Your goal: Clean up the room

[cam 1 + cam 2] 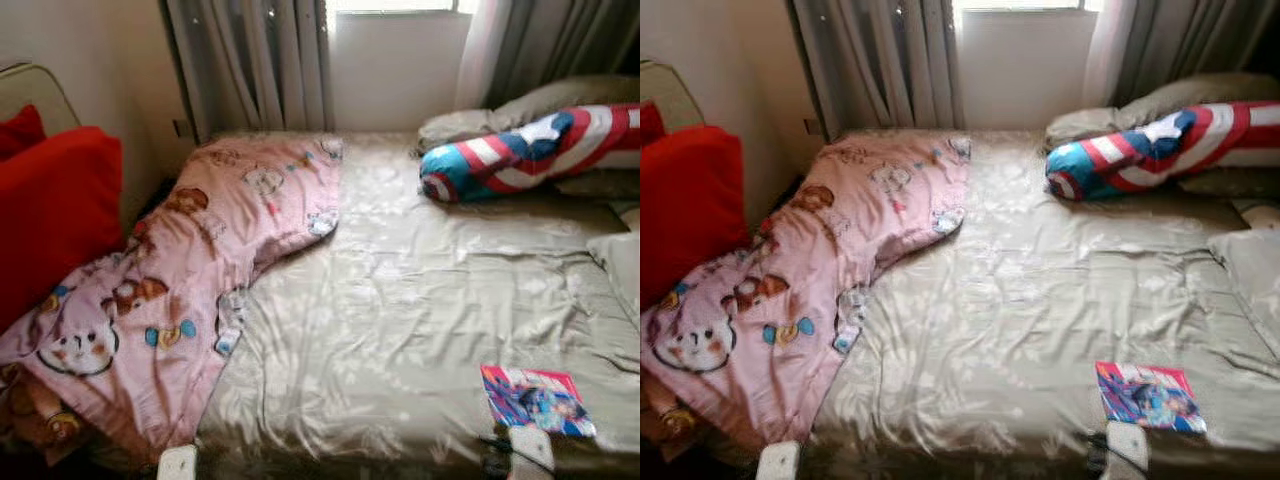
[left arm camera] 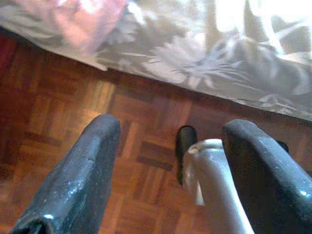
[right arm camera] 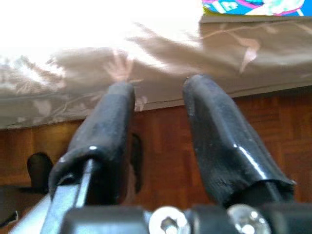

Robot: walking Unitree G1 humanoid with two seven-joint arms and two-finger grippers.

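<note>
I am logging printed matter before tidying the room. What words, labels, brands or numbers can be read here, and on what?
None can be read.
The colourful booklet near the bed's near edge has a printed cover, but any lettering is too blurred to read.
The pink blanket shows cartoon animals, no legible words.
The long cushion has red and white stripes, blue patches and a white star shape, no text.

Red cushion (image 1: 50, 215): the picture's left edge cuts it off.
Brown soft toy (image 1: 35, 415): mostly hidden under the pink cartoon blanket (image 1: 190, 270).
Colourful thin book (image 3: 256, 9): only its bottom strip shows at the edge.
Book cover (image 1: 535, 400): too blurry to read.
</note>
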